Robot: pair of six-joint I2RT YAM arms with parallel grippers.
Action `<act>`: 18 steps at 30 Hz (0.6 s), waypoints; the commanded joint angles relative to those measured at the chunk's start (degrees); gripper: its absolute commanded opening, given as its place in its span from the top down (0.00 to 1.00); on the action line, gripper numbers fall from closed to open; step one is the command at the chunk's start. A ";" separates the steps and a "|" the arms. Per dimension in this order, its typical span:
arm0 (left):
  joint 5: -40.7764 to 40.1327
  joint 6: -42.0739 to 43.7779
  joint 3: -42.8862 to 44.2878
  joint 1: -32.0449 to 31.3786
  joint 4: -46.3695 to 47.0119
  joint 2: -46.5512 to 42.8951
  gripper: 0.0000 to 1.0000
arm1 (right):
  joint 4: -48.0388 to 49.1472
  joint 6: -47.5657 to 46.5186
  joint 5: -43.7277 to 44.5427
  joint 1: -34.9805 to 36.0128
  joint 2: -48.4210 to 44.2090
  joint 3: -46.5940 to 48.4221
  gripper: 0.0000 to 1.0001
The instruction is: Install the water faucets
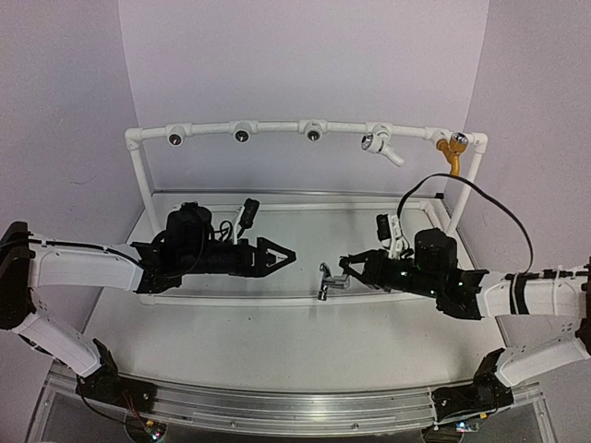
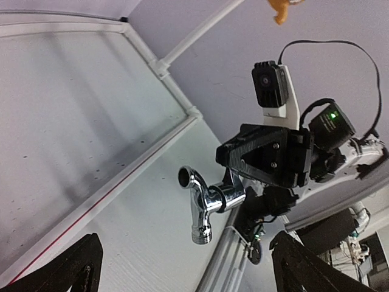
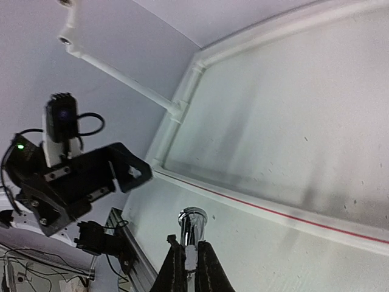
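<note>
L arm reaches in from the left, left gripper level, jaws wide apart. R arm faces it w/ right gripper jaws pinched on silver faucet.

In the right wrist view the right pincer hides most of the silver faucet; the left wrist view's top edge crops the orange faucet.

Soft, even light keeps all three views bright, with faint grey shadows on the white counter and sharp glints on the chrome faucet, while the top view bows at its edges and the left jaws blur close to their own lens.
</note>
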 commanded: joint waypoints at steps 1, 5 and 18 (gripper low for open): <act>11.61 -0.49 2.09 -1.27 10.56 1.18 0.02 | 9.10 -4.62 -1.07 -0.01 -5.51 0.52 1.00; 14.30 -2.32 3.28 -3.20 15.28 3.96 0.06 | 13.75 -5.98 -2.78 -0.04 -7.51 0.37 1.00; 17.12 -7.17 7.90 -6.30 23.36 11.85 0.37 | 22.79 -4.31 -4.47 -0.01 -7.44 -2.24 1.00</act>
